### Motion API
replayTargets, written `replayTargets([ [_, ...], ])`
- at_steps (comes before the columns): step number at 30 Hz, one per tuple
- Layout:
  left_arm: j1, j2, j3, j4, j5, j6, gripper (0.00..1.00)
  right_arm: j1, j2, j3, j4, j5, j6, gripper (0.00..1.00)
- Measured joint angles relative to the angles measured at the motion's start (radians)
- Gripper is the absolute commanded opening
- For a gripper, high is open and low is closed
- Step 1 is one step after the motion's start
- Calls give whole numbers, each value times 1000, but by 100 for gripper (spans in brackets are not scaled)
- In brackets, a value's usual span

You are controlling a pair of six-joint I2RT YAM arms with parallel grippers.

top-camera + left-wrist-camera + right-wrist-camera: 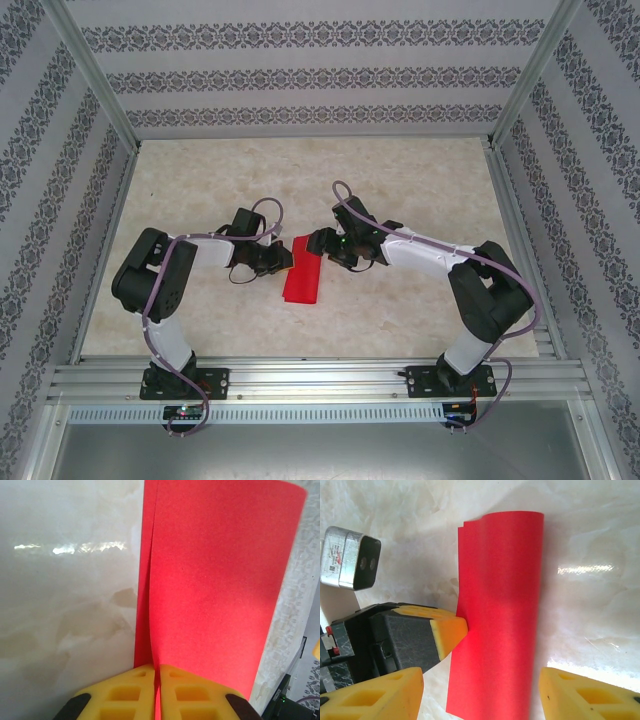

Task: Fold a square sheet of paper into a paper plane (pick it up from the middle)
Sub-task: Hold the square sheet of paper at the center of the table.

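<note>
Pinches the square sheet of paper (215,580), folded double, at its loose edges with the left tool (156,690), mid-bench (65,605). Straddles one end with the open right tool (482,692). Risks a skewed crease by pressing unevenly on slightly offset layers.

overhead wide; both wrist cams close on sheet (215,590)

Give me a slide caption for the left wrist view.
Left gripper, jaws shut, pinches the folded red sheet of paper over the marbled table.
</note>
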Motion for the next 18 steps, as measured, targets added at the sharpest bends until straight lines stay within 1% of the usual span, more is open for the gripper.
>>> replayTargets([
  [10, 6, -3, -39, 84, 23, -61, 12, 9, 0, 3, -2, 1, 0, 63],
  [18, 3, -25, -66, 114, 7, -91, 13, 8, 0, 3, -2, 1, 0, 61],
])
